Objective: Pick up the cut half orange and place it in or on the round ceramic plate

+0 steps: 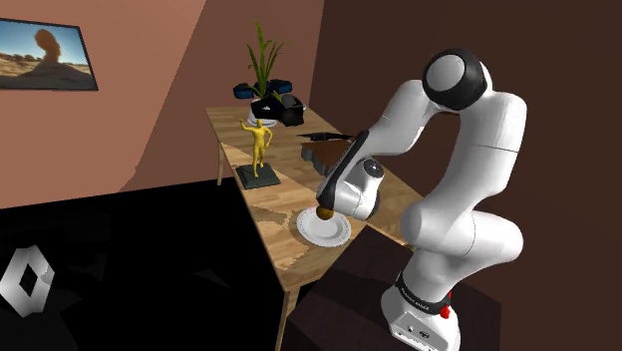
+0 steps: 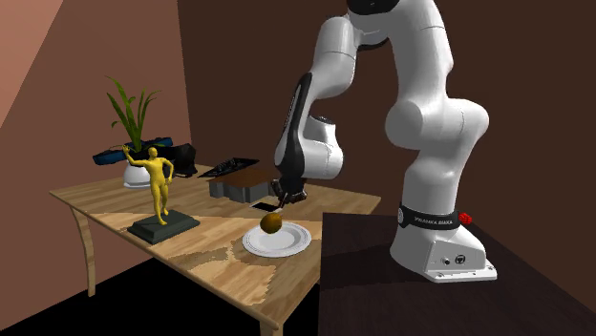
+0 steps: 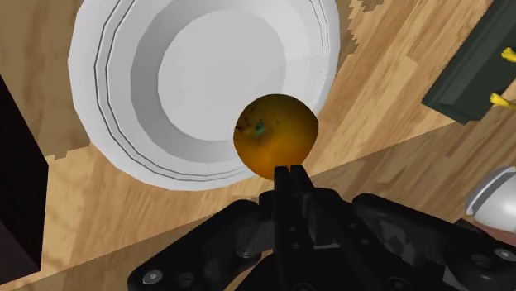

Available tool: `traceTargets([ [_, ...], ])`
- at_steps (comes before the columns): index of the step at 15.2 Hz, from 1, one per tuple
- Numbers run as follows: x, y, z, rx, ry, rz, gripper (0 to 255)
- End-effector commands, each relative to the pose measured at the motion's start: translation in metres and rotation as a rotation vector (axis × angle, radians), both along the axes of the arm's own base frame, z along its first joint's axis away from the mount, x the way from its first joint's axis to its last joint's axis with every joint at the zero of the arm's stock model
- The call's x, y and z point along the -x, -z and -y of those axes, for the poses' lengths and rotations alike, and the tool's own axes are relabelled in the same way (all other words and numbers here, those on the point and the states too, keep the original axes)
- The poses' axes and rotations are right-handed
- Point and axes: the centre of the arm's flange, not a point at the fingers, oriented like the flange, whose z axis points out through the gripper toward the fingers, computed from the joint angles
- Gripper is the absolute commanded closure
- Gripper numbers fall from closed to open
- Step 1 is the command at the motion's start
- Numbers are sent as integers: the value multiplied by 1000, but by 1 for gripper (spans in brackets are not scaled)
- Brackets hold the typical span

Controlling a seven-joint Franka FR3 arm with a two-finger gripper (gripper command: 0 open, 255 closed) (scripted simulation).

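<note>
The all-black end effector (image 3: 289,172) is seen with its 2 fingers closed together, their tips just at the near side of the round, brownish-orange half orange (image 3: 275,136). The orange is located over the rim of the round white plate (image 3: 99,99), which is set on the light wooden surface (image 3: 397,99).

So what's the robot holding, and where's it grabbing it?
The orange. The gripper seems to pinch just its upper edge between nearly closed fingertips, above the plate.
</note>
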Motion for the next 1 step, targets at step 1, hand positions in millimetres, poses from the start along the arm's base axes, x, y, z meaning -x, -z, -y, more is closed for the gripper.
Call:
traceTargets([
  [1, 1, 10, 0, 1, 0, 0, 255],
])
